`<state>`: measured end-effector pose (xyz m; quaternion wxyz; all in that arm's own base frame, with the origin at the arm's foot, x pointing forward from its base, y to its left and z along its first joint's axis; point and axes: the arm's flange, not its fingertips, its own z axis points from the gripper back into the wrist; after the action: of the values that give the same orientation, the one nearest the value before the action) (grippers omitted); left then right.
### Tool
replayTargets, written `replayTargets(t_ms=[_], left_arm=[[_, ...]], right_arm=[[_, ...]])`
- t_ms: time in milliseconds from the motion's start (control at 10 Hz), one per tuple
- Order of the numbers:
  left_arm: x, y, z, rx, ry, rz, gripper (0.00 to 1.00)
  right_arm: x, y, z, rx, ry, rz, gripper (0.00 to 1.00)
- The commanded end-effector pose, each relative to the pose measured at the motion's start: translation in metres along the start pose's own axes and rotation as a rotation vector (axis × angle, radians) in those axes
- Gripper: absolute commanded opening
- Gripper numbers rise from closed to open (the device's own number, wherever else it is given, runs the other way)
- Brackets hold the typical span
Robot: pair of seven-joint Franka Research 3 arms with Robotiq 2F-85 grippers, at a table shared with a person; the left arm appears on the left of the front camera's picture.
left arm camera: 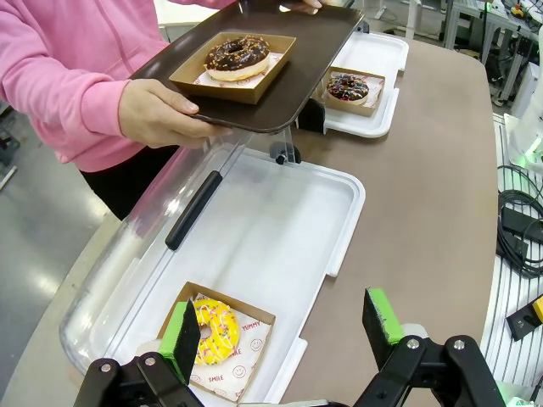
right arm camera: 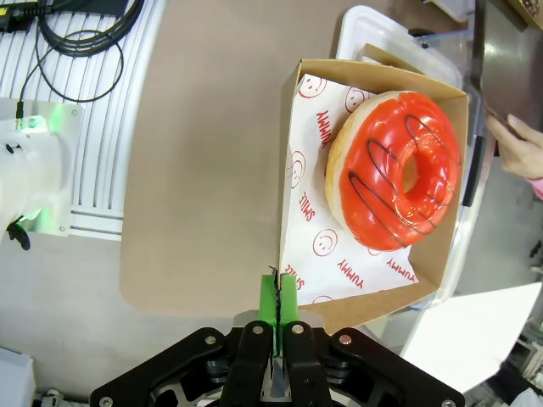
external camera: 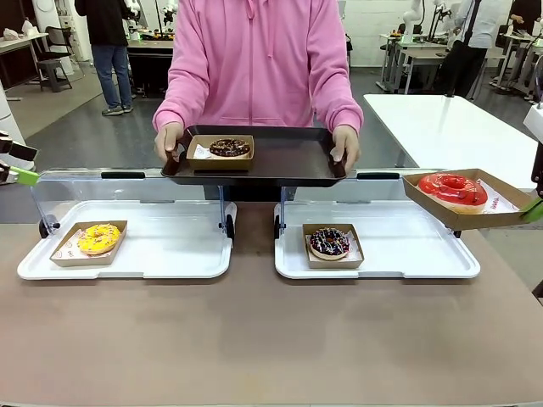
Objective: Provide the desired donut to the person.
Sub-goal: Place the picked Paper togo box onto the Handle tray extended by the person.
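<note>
The person [external camera: 259, 64] in a pink hoodie stands across the table and holds a dark serving tray [external camera: 288, 157] in both hands. On the tray sits a chocolate donut [external camera: 229, 147] in a cardboard box. My right gripper [right arm camera: 278, 292] is shut on the rim of another cardboard box [right arm camera: 293, 127] holding a red-glazed donut [right arm camera: 394, 170]. That box [external camera: 424, 193] hangs tilted above the right bin's far right corner, right of the tray. My left gripper [left arm camera: 282, 326] is open with nothing between its fingers, hovering over the left bin near a yellow donut [left arm camera: 214, 331].
Two white bins [external camera: 170, 254] [external camera: 407, 254] with raised clear lids lie across the table. The left one holds the yellow donut [external camera: 98, 238], the right a sprinkled chocolate donut [external camera: 329, 243]. The brown tabletop [external camera: 271, 339] lies bare in front. Cables [left arm camera: 517, 229] lie beside the table.
</note>
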<state>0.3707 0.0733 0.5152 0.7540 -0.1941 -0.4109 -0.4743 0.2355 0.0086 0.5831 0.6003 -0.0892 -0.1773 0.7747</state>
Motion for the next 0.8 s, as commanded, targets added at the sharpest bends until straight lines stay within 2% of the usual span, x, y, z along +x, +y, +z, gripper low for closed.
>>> replayTargets(t_ms=[0, 200, 300, 400, 500, 700], left_arm=[[-0.001, 0.0, 0.0, -0.001, -0.004, 0.001, 1.0], [-0.001, 0.0, 0.0, -0.001, -0.004, 0.001, 1.0], [-0.001, 0.0, 0.0, -0.001, -0.004, 0.001, 1.0], [-0.001, 0.0, 0.0, -0.001, -0.004, 0.001, 1.0], [-0.001, 0.0, 0.0, -0.001, -0.004, 0.001, 1.0], [-0.001, 0.0, 0.0, -0.001, -0.004, 0.001, 1.0]], right_arm=[[-0.001, -0.002, 0.0, 0.013, 0.02, -0.012, 0.0], [0.0, 0.0, 0.0, 0.0, 0.0, 0.0, 0.01], [0.026, -0.048, 0.009, 0.049, 0.033, -0.006, 0.01], [0.055, -0.096, 0.014, 0.081, -0.001, -0.011, 0.01], [0.084, -0.137, 0.012, 0.096, 0.06, -0.059, 0.01], [0.147, -0.207, -0.015, 0.033, 0.122, -0.122, 0.01]])
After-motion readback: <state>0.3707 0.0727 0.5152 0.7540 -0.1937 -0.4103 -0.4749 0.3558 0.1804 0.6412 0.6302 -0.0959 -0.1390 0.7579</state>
